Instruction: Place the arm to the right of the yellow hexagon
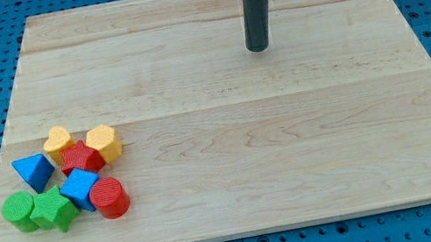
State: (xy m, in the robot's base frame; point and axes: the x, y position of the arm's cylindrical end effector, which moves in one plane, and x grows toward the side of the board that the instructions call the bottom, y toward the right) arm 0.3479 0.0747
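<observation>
Eight blocks clustered at the table's (308, 140) lower left, yellow hexagon (103, 143) among them, my tip (258, 48) well apart toward the view's upper right, a bare rod end effector grasping nothing.

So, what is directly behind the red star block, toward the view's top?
Behind the red star block sit the yellow heart block and the yellow hexagon, both touching it. Their lower edges are covered by it. My tip is far away, up right.
</observation>
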